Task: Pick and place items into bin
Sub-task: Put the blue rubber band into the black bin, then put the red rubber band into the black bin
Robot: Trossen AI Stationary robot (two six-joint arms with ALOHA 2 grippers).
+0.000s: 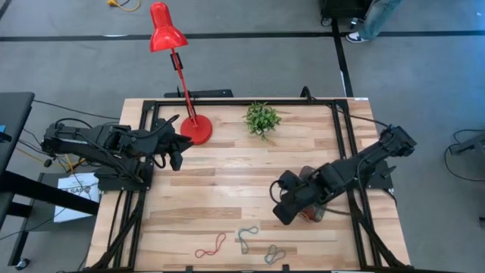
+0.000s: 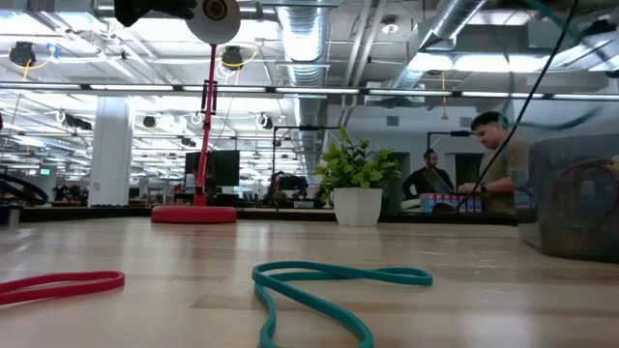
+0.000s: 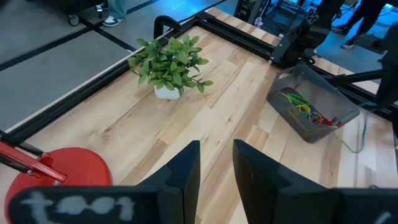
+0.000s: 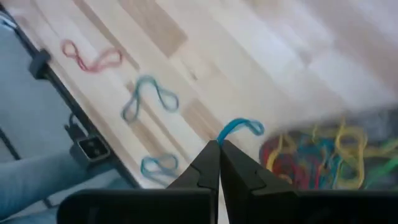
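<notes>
- The dark see-through bin (image 3: 309,112) is sitting right of centre in the high view, already holding a tangle of bands
- The right gripper (image 4: 219,144), over the bin's edge, is pinching a blue band (image 4: 241,127) by one thin end; it is drooping, light and floppy
- The left gripper (image 3: 216,163) is waiting at mid-left, fingers apart
- A red band (image 1: 211,246) and two grey-blue bands (image 1: 246,236) are lying at the lower centre; each is probably best nipped across a single strand

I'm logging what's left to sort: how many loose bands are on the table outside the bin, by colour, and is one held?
Red band on the table: 1
Grey-blue bands on the table: 2
Grey-blue band held in the right pincer, beside the bin: 1
Total outside the bin: 4
</notes>
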